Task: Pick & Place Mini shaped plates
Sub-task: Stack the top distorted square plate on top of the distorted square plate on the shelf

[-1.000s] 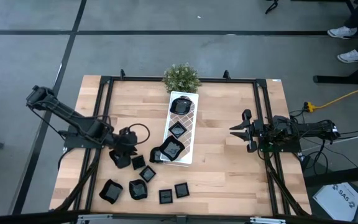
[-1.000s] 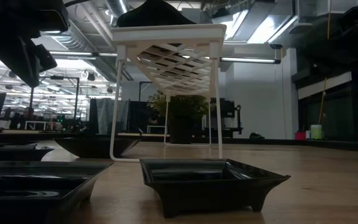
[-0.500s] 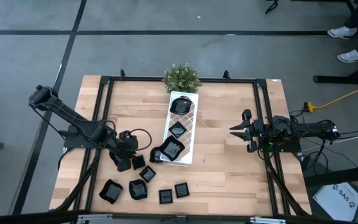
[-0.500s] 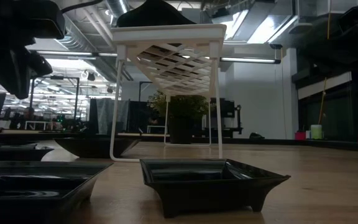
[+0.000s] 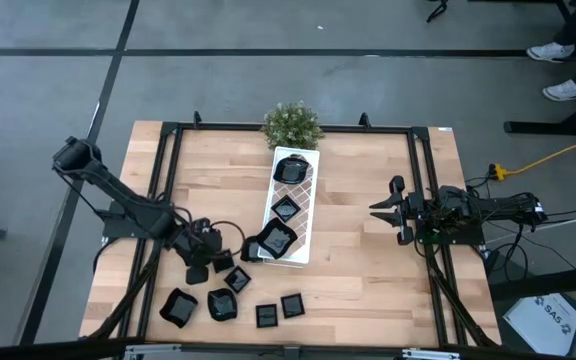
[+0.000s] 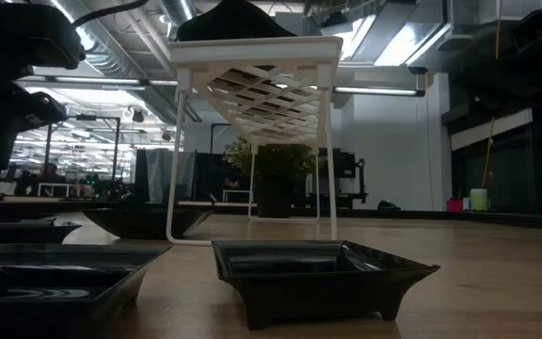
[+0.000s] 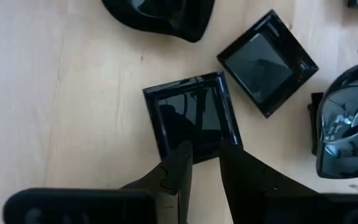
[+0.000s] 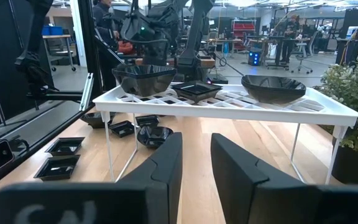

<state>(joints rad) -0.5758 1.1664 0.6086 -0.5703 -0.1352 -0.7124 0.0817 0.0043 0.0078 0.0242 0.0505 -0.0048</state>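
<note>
Your left gripper (image 7: 202, 163) hovers low over a flat square plate (image 7: 193, 115) near the table's left-near area, its fingers (image 7: 180, 167) slightly parted on either side of that plate's near edge and clasping nothing. Just right of it you have another square plate (image 7: 267, 62) lying at an angle, and more black dishes (image 5: 180, 306) are scattered along the near edge. Three dishes sit on the white tray (image 5: 298, 205) at the table's middle: a large one (image 5: 275, 240) at its near end, a small one (image 5: 286, 209) mid-way, another (image 5: 290, 169) at the far end. Beyond the tray stands the potted plant (image 5: 292, 124). Your right gripper (image 5: 389, 210) waits right of the tray, fingers a little apart, empty.
</note>
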